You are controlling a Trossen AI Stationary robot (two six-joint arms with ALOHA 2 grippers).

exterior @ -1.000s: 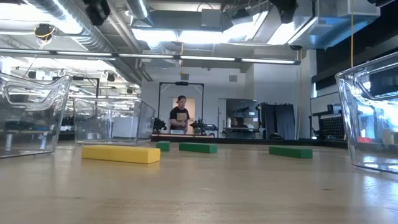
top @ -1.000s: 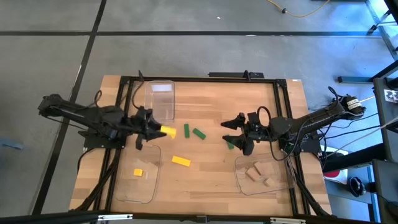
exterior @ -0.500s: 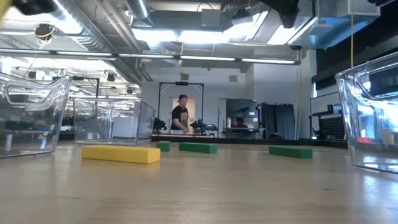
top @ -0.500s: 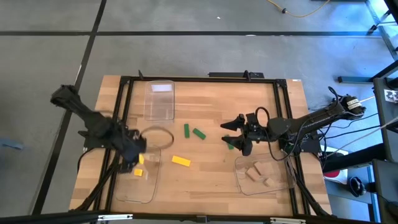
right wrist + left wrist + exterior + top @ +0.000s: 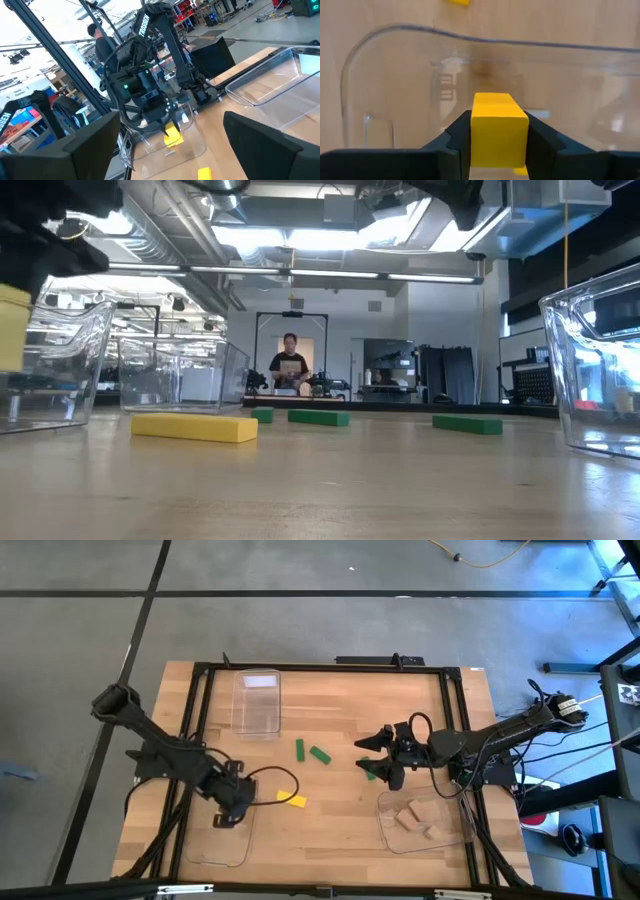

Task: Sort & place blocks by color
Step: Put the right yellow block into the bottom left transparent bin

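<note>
Wooden table (image 5: 340,705), three clear trays. Left gripper (image 5: 229,806) pinches a yellow block (image 5: 498,129) over the near-left tray (image 5: 215,850). Yellow bar (image 5: 291,799) and green blocks (image 5: 309,751) unsorted at centre. Right gripper (image 5: 377,753) spread, idle. Tan blocks (image 5: 415,819) already trayed right.

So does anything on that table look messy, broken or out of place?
Nothing stands out. The loose yellow block and green blocks lie flat on the table, unsorted. The left gripper holds a yellow block squarely over a clear tray.
</note>
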